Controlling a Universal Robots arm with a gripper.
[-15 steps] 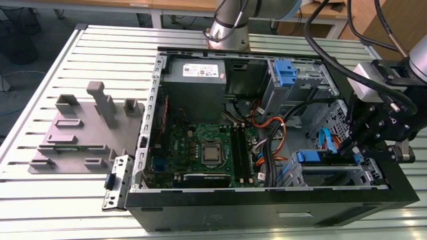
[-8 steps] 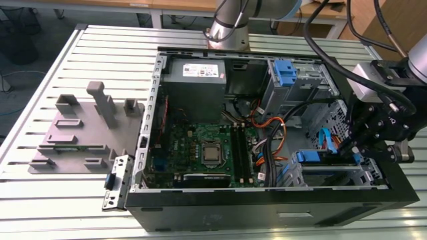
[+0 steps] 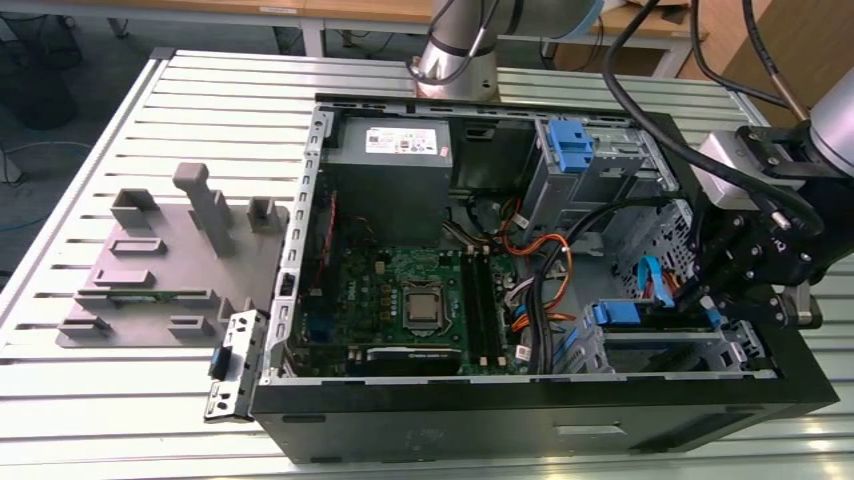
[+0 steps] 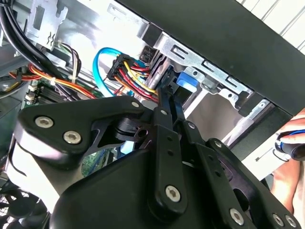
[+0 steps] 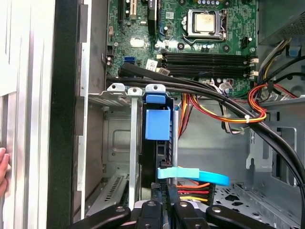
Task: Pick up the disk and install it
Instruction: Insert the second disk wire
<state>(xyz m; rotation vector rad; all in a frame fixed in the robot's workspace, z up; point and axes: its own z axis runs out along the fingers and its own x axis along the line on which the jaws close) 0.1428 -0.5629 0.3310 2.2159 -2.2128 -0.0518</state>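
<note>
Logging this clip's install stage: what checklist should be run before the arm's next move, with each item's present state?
1. Disk stands in the drive cage slot: ok.
2. Disk pushed fully home: cannot tell.
3. Gripper lined up with the disk's edge: ok.
4. Light-blue cable clear of the slot: not ok, it crosses beside the gripper.
5. Person's hand away from the case: not ok, it is beside the outer wall.

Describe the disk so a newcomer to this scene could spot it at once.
Find the open computer case, then the metal drive cage at its corner by the end effector. The disk stands on edge in that cage; unlike the bare blue bracket farther back, its blue rail has a drive attached.
</note>
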